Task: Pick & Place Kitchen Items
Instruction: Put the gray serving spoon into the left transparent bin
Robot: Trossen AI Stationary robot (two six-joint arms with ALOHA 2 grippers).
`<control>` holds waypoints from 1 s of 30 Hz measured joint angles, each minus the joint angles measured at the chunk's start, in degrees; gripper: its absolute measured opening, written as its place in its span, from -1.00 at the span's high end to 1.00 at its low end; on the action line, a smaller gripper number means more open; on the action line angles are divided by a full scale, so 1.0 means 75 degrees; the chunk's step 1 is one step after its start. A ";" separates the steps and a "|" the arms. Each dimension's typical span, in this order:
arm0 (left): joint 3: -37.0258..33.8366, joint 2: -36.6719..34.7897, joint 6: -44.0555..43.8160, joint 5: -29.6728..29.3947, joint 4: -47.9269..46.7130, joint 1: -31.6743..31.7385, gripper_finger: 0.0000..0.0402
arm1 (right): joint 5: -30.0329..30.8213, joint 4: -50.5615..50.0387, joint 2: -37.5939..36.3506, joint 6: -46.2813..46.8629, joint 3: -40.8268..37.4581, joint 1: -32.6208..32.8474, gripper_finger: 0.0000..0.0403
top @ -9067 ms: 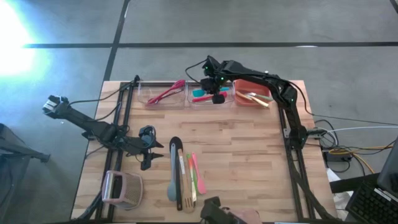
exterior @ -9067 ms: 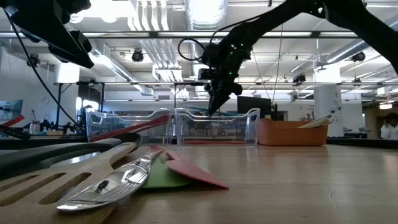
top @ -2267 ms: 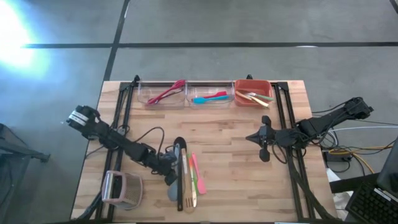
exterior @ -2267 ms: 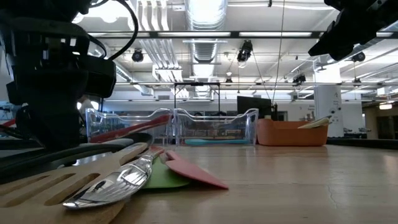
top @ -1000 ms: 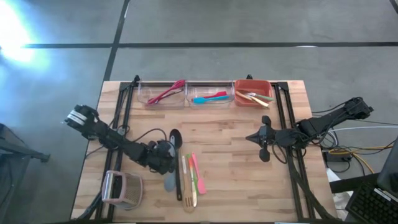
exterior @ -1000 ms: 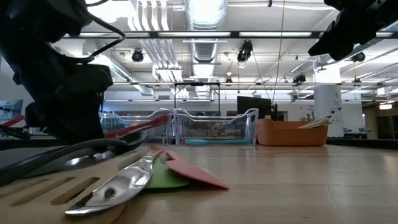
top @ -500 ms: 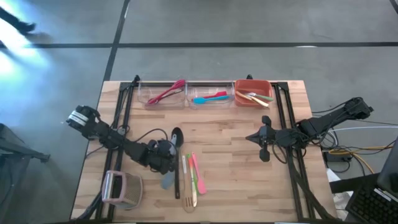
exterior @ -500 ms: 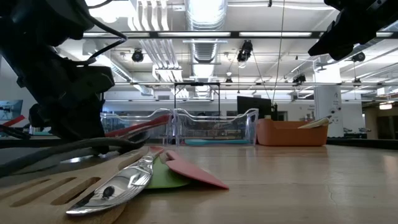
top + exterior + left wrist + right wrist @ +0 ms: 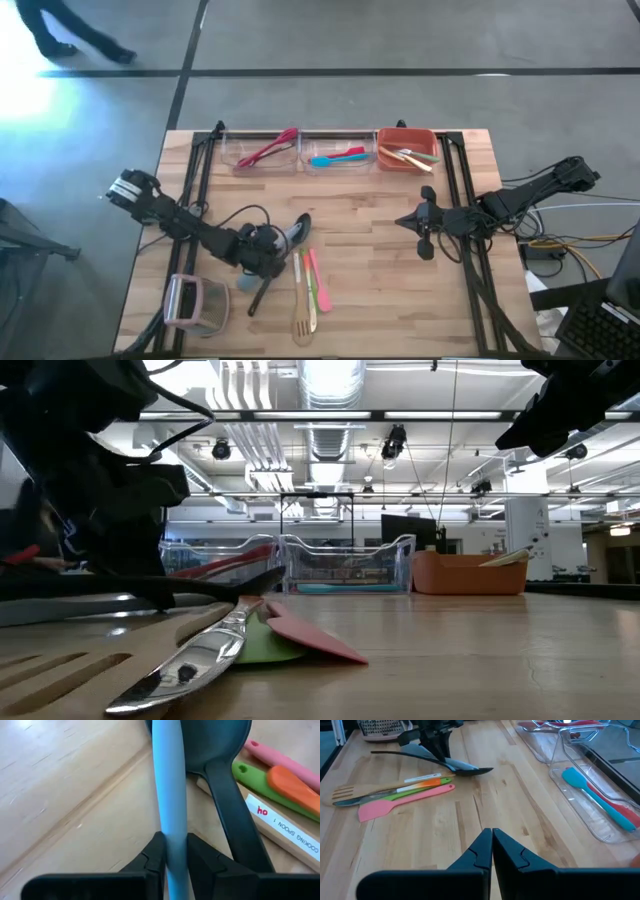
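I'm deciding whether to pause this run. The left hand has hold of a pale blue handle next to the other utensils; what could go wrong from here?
1. The left hand grips the grey-blue spatula with the black spoon right against it; lifting may drag the spoon along.
2. That spoon already lies askew and could knock the wooden spoon and green utensil beside it.
3. The grip looks off-centre on the handle, so the spatula may tilt or slip in transit.

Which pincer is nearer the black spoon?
Left. The left pincer sits right beside the black spoon, shut on a grey-blue utensil; the right pincer waits across the table.
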 joint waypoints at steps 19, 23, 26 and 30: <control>0.0950 -0.0280 0.1861 0.0308 -0.0002 0.0028 0.72 | -0.0003 0.0005 -0.0001 -0.0003 0.0000 0.0000 0.96; 0.1050 -0.0282 0.2155 0.0425 0.0007 0.0104 0.72 | -0.0004 0.0003 -0.0001 -0.0003 0.0000 0.0000 0.96; 0.1055 -0.0299 0.2403 0.0494 0.0007 0.0180 0.72 | -0.0006 0.0003 -0.0003 -0.0003 0.0000 0.0000 0.96; 0.1054 -0.0344 0.2757 0.0660 -0.0031 0.0316 0.72 | -0.0006 0.0000 -0.0003 -0.0003 0.0000 0.0000 0.96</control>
